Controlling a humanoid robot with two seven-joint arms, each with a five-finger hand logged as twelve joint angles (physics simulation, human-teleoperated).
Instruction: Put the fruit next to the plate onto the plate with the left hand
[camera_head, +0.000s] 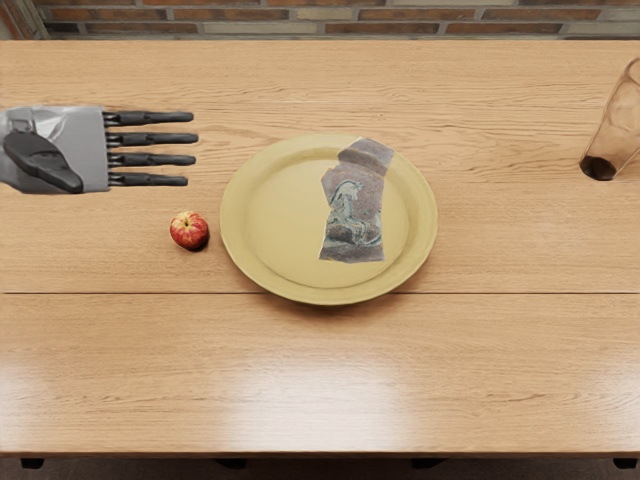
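Red apple (189, 230) could roll along the desk (320, 380) toward the plate (260, 215) if the left hand (150, 149), fingers spread and empty, nudges it.

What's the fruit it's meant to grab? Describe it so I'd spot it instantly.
Find the big yellow plate in the middle of the wooden table. Just off its left rim, on bare wood, sits a small red apple. It is the only round red thing; the grey jagged piece lies on the plate itself.
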